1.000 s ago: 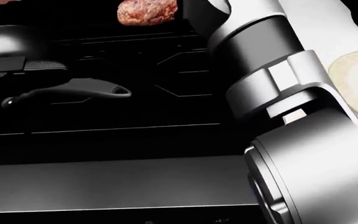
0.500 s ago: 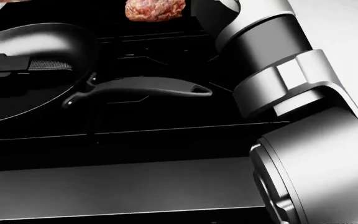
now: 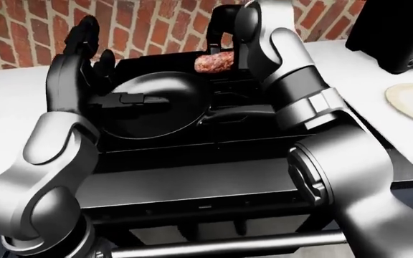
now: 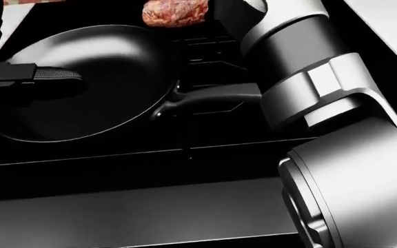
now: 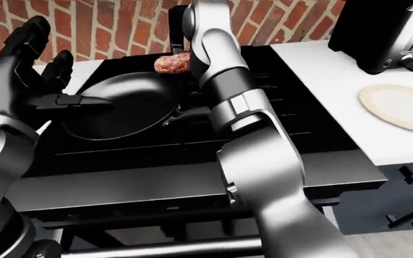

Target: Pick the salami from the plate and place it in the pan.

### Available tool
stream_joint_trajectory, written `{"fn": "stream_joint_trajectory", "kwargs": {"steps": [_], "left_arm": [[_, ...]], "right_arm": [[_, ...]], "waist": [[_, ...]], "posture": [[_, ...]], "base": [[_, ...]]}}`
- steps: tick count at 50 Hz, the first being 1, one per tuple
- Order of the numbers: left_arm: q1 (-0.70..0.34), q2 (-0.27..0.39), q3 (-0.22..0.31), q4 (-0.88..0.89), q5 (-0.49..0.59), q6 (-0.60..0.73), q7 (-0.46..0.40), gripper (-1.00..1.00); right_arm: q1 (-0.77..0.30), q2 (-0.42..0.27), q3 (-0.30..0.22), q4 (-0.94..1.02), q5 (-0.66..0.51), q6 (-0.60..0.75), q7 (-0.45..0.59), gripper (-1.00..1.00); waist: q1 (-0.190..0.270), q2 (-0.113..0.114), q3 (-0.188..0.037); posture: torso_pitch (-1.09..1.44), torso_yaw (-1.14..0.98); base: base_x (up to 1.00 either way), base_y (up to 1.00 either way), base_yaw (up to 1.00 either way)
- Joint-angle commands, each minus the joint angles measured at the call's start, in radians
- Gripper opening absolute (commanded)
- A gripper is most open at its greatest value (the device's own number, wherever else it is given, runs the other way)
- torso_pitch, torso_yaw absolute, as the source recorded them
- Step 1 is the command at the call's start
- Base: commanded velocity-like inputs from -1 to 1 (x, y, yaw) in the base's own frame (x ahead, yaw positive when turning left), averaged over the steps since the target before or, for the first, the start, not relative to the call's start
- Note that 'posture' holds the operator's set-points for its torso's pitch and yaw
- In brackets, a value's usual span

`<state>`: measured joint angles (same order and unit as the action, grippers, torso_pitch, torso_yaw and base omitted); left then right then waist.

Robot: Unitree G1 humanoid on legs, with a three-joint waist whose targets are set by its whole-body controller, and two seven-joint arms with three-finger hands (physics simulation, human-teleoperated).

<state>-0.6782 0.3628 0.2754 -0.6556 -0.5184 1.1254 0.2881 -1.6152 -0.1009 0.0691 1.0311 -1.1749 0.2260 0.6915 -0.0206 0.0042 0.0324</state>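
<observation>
Round black non-stick pan (image 4: pixel 81 82) sits on the black stove top (image 3: pixel 192 188) w/ nothing inside, handle pointing to 3 o'clock. Reddish-brown mottled salami chunk (image 5: pixel 172 63) hangs at the pan's 1 o'clock, above its far rim, against the right hand (image 3: pixel 224 29); can't tell how the fingers close on it. Left hand (image 5: pixel 27 54) spread wide at the pan's 9 o'clock, one finger over the rim. Only eye views show the round cream plate (image 5: pixel 400 107), bare, on the white counter (image 5: pixel 350 70) at 3 o'clock, plus the black toaster (image 5: pixel 386 32)
</observation>
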Motion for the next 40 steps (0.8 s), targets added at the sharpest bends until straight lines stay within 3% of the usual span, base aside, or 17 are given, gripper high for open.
{"fn": "stream_joint_trajectory", "kwargs": {"steps": [1,4,5,6,7,9,12,14,27,31,34,35,40], "left_arm": [[-0.026,0.014,0.019,-0.020,0.010,-0.029,0.007,1.00],[-0.025,0.013,0.017,-0.021,0.010,-0.029,0.009,1.00],[-0.025,0.014,0.018,-0.021,0.009,-0.029,0.008,1.00],[-0.024,0.014,0.018,-0.021,0.010,-0.030,0.008,1.00],[-0.024,0.014,0.019,-0.021,0.009,-0.029,0.008,1.00],[-0.023,0.014,0.016,-0.019,0.011,-0.033,0.007,1.00],[-0.022,0.013,0.016,-0.021,0.011,-0.032,0.008,1.00],[-0.027,0.013,0.018,-0.024,0.008,-0.025,0.010,1.00],[-0.022,0.013,0.016,-0.022,0.010,-0.033,0.008,1.00],[-0.021,0.013,0.015,-0.023,0.010,-0.033,0.008,1.00],[-0.022,0.013,0.017,-0.022,0.010,-0.032,0.008,1.00],[-0.023,0.013,0.016,-0.022,0.010,-0.032,0.008,1.00],[-0.020,0.012,0.013,-0.016,0.015,-0.040,0.005,1.00]], "right_arm": [[-0.048,-0.002,-0.002,-0.050,-0.001,-0.013,-0.023,-1.00],[-0.048,-0.002,-0.003,-0.051,-0.001,-0.012,-0.023,-1.00],[-0.046,-0.002,-0.003,-0.052,-0.001,-0.012,-0.024,-1.00],[-0.044,-0.001,-0.003,-0.051,-0.001,-0.012,-0.026,-1.00],[-0.043,0.000,-0.003,-0.051,0.000,-0.012,-0.026,-1.00],[-0.044,0.000,-0.005,-0.049,0.002,-0.011,-0.030,-1.00],[-0.041,0.000,-0.005,-0.052,0.004,-0.010,-0.030,-1.00],[-0.040,0.000,-0.007,-0.051,0.007,-0.010,-0.035,-1.00],[-0.045,-0.004,-0.006,-0.043,0.013,-0.016,-0.052,-1.00],[-0.045,-0.006,-0.005,-0.048,0.013,-0.013,-0.052,-1.00],[-0.050,-0.007,-0.006,-0.045,0.015,-0.015,-0.052,-1.00],[-0.053,-0.007,-0.006,-0.044,0.015,-0.016,-0.052,-1.00],[-0.071,0.014,-0.004,-0.055,0.022,-0.018,-0.049,-1.00]], "waist": [[0.008,0.000,-0.019],[0.004,0.052,-0.011],[0.001,0.084,-0.017],[-0.001,0.135,-0.030],[0.000,0.118,-0.034],[-0.002,0.111,-0.011],[-0.002,0.067,-0.022],[-0.006,0.078,0.004],[0.004,0.052,0.017],[0.015,0.031,0.021],[0.029,-0.013,0.011],[0.031,0.005,0.015],[0.021,0.033,0.004]], "posture": [[0.00,0.00],[0.00,0.00],[0.00,0.00],[0.00,0.00],[0.00,0.00],[0.00,0.00],[0.00,0.00],[0.00,0.00],[0.00,0.00],[0.00,0.00],[0.00,0.00],[0.00,0.00],[0.00,0.00]], "base": [[0.00,0.48,0.00],[0.00,0.48,0.00],[0.00,0.48,0.00],[0.00,0.48,0.00],[0.00,0.48,0.00],[0.00,0.48,0.00],[0.00,0.35,0.00],[0.00,0.00,0.00],[0.00,0.00,0.00],[0.00,0.00,0.00],[0.00,0.00,0.00],[0.00,0.00,0.00],[0.00,0.00,0.00]]}}
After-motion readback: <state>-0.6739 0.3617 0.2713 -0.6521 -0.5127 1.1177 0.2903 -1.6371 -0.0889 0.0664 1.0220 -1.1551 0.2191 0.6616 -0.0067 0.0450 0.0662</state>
